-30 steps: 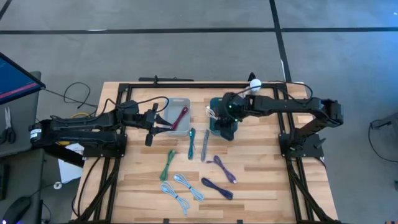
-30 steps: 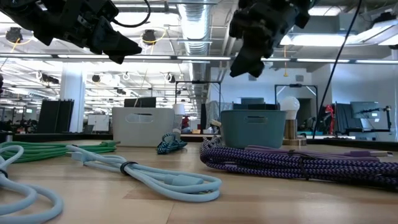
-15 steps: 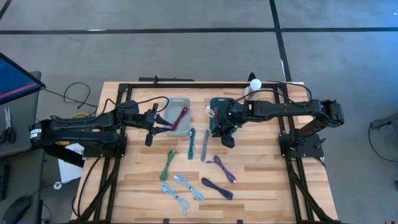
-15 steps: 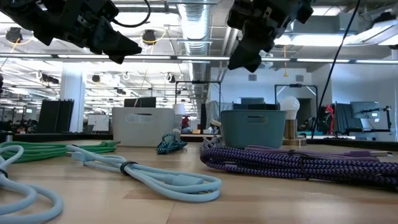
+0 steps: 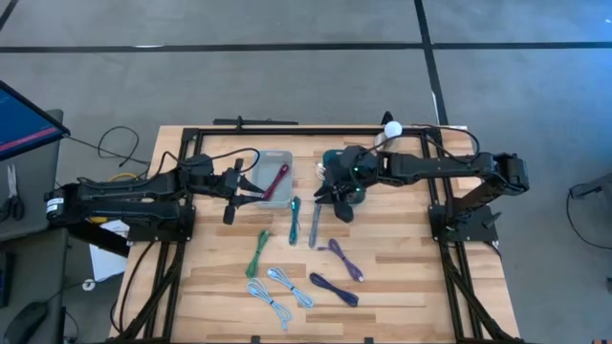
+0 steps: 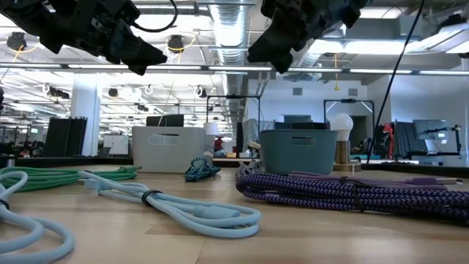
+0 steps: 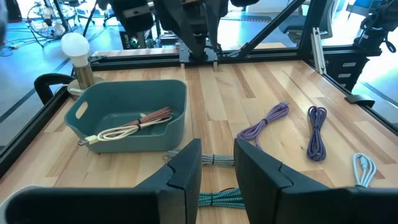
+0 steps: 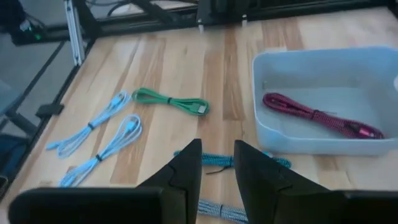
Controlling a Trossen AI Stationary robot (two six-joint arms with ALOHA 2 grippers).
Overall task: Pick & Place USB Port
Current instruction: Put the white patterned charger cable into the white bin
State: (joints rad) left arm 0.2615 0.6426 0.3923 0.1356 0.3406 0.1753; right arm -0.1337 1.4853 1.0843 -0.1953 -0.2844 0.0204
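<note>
Several coiled USB cables lie on the wooden table: teal (image 5: 295,218), grey (image 5: 316,222), green (image 5: 257,252), two light blue (image 5: 277,290), purple (image 5: 342,258) and dark purple (image 5: 333,289). A red cable (image 8: 314,116) lies in the grey bin (image 5: 275,162). A white cable (image 7: 118,132) and a pinkish one lie in the teal bin (image 7: 127,112). My left gripper (image 5: 249,192) hovers open and empty beside the grey bin (image 7: 217,160). My right gripper (image 5: 331,202) hovers open and empty at the teal bin's near-left corner, above the teal and grey cables (image 8: 217,158).
A white bulb on a stand (image 5: 391,128) is behind the teal bin. Black frame rails (image 5: 287,130) run along the table's far edge and sides. Bare wood lies on the near right part of the table (image 5: 411,277). A monitor (image 5: 24,119) sits off the left side.
My right gripper has swung from over the teal bin toward the table's left and turned, so that it now faces the grey bin and stands over the teal and grey cables. The left arm and the cables have stayed still.
</note>
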